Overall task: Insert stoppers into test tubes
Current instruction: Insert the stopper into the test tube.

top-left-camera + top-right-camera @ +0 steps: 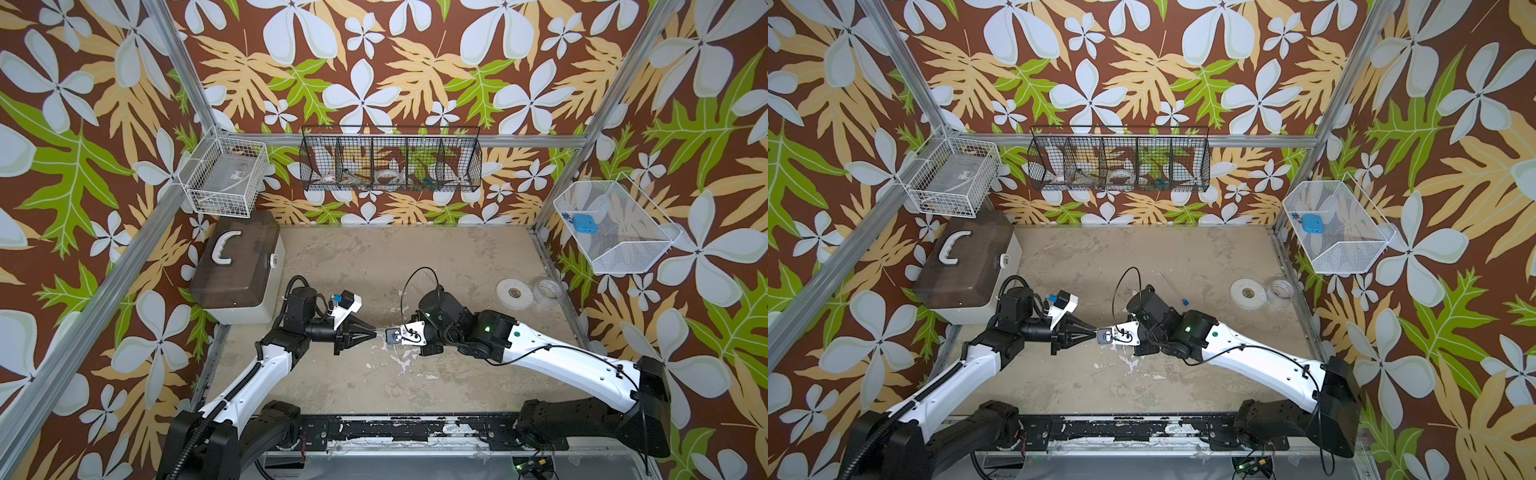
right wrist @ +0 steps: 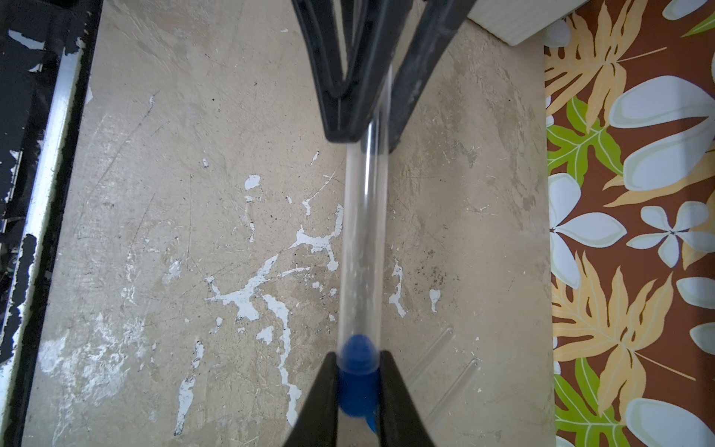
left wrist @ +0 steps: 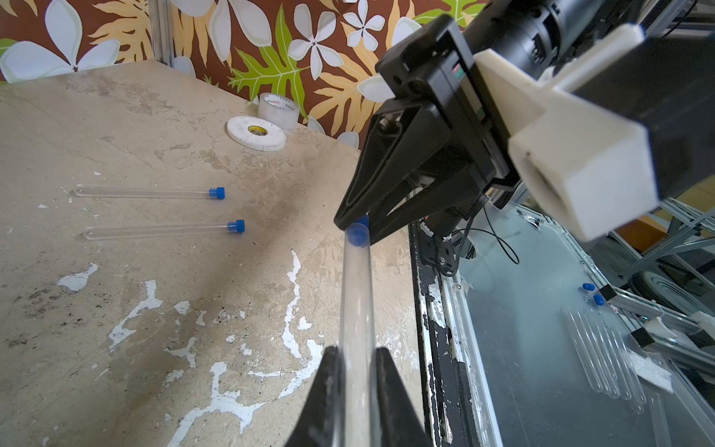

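Over tabletop (image 3: 116,271), left hand (image 3: 356,352) clamps tube (image 3: 356,294); mouth points toward right hand (image 2: 358,354) pinching stopper (image 2: 356,387).

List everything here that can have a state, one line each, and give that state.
Held tube: clamped in the left gripper, jaws shut on it.
Stopper: seated in that tube's mouth, pinched by the right gripper.
Other two tubes: lying flat, each stoppered.
Box: lid closed.
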You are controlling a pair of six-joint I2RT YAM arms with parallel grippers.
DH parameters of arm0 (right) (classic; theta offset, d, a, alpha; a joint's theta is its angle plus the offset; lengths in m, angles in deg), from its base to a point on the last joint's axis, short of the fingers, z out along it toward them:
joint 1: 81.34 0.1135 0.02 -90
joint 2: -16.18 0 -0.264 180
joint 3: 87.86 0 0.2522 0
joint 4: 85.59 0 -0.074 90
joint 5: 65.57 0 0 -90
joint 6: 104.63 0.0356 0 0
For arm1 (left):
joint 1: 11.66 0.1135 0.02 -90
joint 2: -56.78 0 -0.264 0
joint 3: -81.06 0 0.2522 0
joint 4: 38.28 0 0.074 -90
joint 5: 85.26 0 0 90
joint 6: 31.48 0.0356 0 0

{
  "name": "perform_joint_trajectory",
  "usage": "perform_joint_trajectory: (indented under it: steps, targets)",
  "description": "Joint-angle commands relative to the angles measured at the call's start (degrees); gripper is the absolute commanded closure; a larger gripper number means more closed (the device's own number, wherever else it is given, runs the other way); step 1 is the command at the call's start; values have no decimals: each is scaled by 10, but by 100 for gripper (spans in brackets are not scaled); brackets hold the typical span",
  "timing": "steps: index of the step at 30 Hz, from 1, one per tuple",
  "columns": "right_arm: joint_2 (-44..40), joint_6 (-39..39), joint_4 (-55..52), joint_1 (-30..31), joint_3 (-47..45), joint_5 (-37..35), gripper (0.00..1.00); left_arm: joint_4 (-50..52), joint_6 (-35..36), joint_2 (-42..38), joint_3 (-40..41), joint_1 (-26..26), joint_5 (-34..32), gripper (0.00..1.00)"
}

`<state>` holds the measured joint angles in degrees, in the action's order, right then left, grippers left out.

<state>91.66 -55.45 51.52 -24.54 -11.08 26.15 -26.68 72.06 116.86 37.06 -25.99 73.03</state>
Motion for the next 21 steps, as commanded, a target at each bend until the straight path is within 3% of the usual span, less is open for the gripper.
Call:
perform_joint_trajectory:
  steps: [1,5,10,17,21]
  targets:
    - [5,22,50,2,12,43,78,-23,-12,-3,2,-1,6,93]
    - [1,23,47,2,9,30,66,-30,-22,-6,4,1,5,94]
    - [-43,55,57,-8,-26,28,50,-97,-99,-18,18,18,14,95]
    - [-175,238,154,-93,-110,172,31,-236,-251,-30,43,42,0,97]
    - [-191,350,201,-129,-132,240,32,-318,-332,-33,57,47,-1,97]
